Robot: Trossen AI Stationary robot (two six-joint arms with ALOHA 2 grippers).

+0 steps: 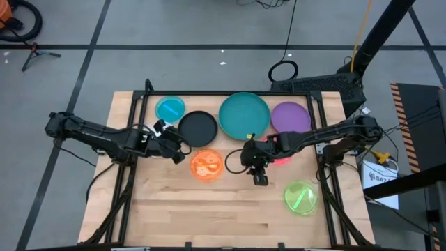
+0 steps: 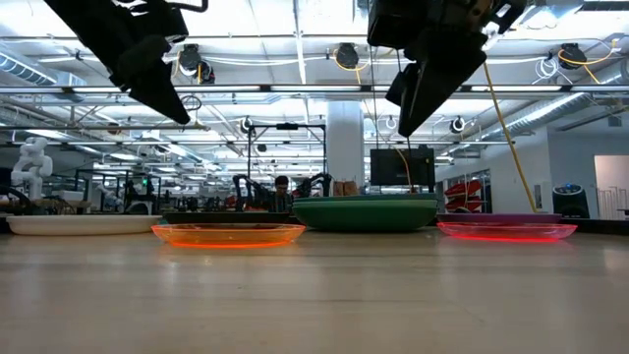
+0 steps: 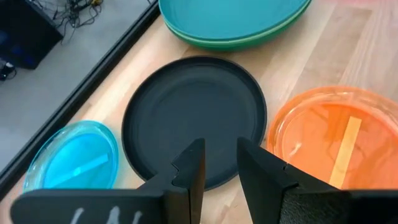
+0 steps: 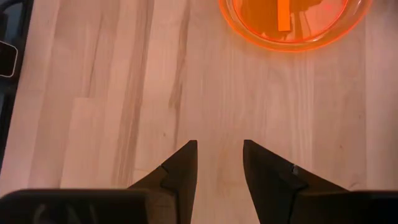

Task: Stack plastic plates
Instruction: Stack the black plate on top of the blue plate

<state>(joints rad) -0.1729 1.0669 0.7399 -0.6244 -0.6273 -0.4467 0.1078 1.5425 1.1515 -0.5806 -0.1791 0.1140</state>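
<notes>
Two hands, left (image 3: 214,165) and right (image 4: 219,163), fingers apart, empty. Black plate (image 3: 194,118): likely light, stiff, slippery; grip rim.

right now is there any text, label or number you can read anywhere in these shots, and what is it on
None can be read with confidence.
White label on the floor right of the table: print too small and blurred.
Strips inside the orange plate and blue plate: no lettering visible.
The black plate and the teal plate show no markings.
</notes>
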